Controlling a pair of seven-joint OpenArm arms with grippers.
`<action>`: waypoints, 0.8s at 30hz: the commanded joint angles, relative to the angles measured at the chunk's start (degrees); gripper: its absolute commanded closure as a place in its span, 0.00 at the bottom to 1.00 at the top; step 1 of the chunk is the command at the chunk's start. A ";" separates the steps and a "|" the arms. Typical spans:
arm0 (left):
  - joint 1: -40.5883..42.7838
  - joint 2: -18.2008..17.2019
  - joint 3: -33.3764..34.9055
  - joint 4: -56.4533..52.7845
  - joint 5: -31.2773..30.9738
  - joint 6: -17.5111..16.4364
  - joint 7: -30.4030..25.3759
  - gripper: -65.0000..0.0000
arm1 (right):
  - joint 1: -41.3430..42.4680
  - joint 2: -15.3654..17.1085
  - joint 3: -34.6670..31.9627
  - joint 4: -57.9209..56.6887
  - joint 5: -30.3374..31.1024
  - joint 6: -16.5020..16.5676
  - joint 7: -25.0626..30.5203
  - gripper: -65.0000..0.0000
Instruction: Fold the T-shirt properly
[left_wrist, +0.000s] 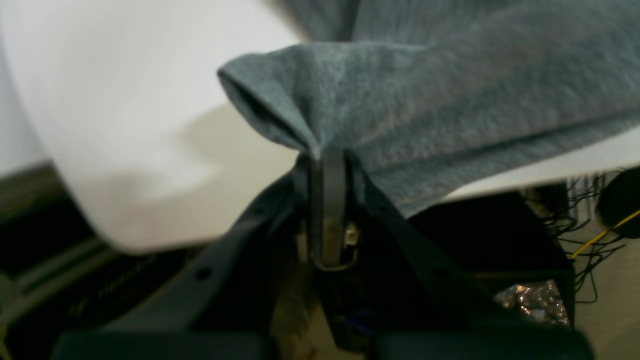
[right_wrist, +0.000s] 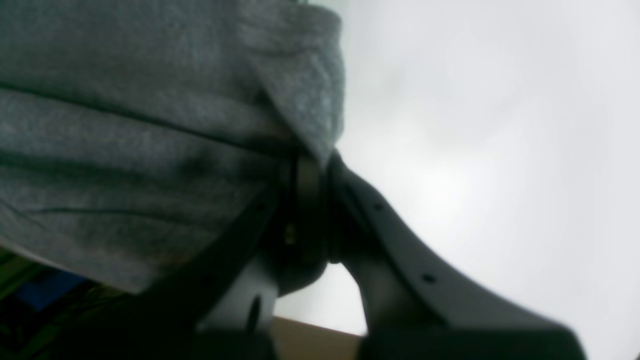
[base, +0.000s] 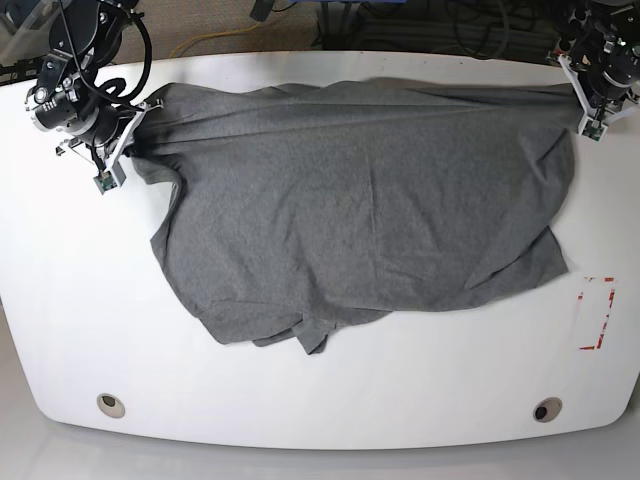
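At the far left of the base view the right gripper (base: 138, 112) is clamped on a bunched corner of the T-shirt (base: 360, 210), and in the right wrist view the jaws are seen pressed together on folded grey cloth (right_wrist: 165, 125). The heather-grey shirt is spread across the middle of the white table (base: 320, 400), pulled fairly taut along its far edge between the two arms, while the near part lies slack with a rumpled, doubled-under lump at the near left (base: 300, 335). At the far right the left gripper (base: 583, 103) is likewise closed on the opposite corner; in the left wrist view the cloth (left_wrist: 425, 110) is pinched into a peak just above the jaws, and the gripper (left_wrist: 330, 155) sits just inside the table edge.

The step in hand appears to be stretching and laying the shirt flat before a fold. It would be done well if both corners were kept at equal height and tension, so that the far edge stays straight, and if the cloth were dragged or lifted enough for the near lump to fall open. Uneven pulling would probably skew the hem or deepen the diagonal wrinkles.

No container is seen on the table. Only a red-outlined mark (base: 596, 313) near the right edge and two round fittings (base: 111, 404) near the front rim are seen.
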 joint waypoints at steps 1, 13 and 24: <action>0.34 -1.08 -1.46 0.93 2.41 0.80 0.55 1.00 | -0.34 0.55 2.57 1.19 0.72 -0.45 0.18 1.00; -5.64 2.09 -1.81 0.93 2.68 0.80 0.28 1.00 | -0.78 -0.42 3.10 1.02 3.27 -0.45 0.09 1.00; -21.11 2.61 7.60 0.67 2.94 0.80 0.28 1.00 | 13.20 -1.47 0.99 -4.44 1.07 -0.45 0.53 1.00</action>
